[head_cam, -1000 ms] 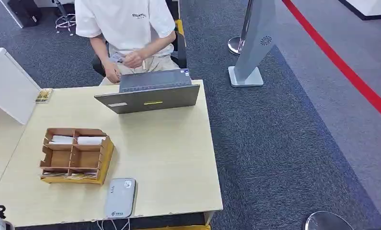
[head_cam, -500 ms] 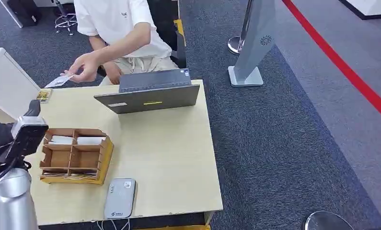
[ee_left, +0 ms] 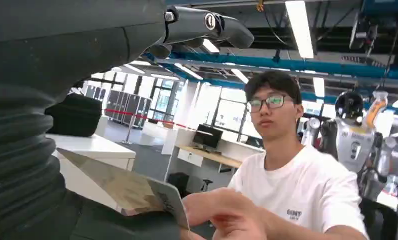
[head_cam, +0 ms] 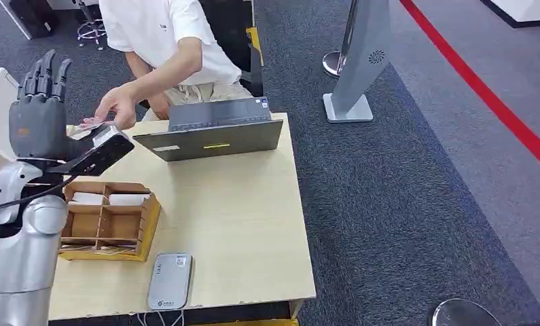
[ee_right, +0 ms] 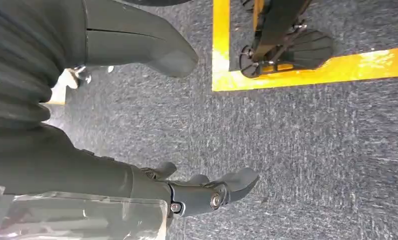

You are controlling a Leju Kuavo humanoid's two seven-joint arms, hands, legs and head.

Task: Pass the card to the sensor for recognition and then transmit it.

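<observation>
**Card arrives at the raised left hand**

At about nine o'clock on the pale wooden bench (head_cam: 240,224), the robot's dark grey left hand (head_cam: 39,112) has come up from low at the edge a second ago and now stands upright, fingers (head_cam: 46,71) straight and spread, gripping nothing. A person in a white T-shirt (head_cam: 165,34), who half a second ago held the pale rectangular card (ee_left: 131,192) out over the bench's far corner, now lays it at the palm; the person's hand (head_cam: 114,105) pinches its far end. The handover looks under way, so the left hand must close on the card next. Toward seven o'clock sits the brown compartmented wooden organiser (head_cam: 107,221), and at six o'clock the flat grey card sensor (head_cam: 170,280), still unvisited. The right hand (ee_right: 207,192) hangs over carpet, fingers loosely open, empty.
</observation>
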